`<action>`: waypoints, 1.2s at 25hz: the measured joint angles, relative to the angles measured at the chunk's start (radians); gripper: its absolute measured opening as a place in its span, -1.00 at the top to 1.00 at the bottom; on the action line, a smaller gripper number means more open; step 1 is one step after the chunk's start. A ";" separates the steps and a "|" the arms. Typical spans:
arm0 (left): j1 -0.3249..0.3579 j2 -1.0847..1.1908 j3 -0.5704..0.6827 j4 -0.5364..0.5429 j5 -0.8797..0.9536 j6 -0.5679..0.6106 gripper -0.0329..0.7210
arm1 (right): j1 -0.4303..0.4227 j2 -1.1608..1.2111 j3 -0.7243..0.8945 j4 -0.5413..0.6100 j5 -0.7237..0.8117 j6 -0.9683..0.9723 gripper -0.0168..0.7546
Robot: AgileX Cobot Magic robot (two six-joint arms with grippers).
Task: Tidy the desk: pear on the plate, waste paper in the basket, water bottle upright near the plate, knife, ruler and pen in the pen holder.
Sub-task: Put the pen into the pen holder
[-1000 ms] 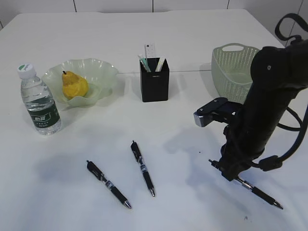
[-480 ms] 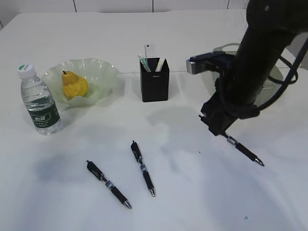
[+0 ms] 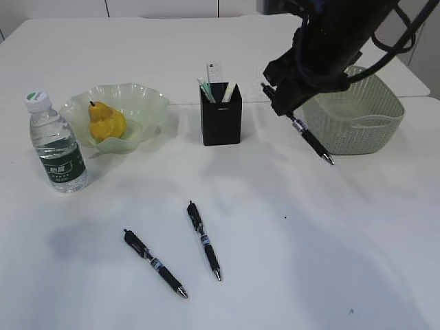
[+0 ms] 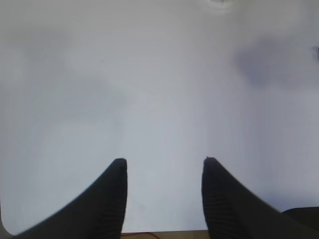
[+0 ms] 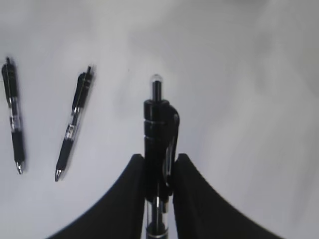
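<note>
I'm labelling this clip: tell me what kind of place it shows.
Probably an office-style desk set up for a tidying trial: a plain white tabletop, a matte black square pen holder with stationery in it, and black click pens lying loose.

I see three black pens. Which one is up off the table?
The pen clamped in the right gripper, hanging tilted in front of the basket. The other two pens lie flat on the desk, untouched.

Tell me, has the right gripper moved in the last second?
Yes. The right gripper, shut on a pen, has risen from the near desk and gone back toward the basket, now beside the pen holder.
</note>
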 joint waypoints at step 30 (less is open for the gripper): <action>0.000 0.000 0.000 -0.002 -0.074 0.000 0.01 | 0.087 0.168 -0.030 0.112 -0.876 -0.308 0.55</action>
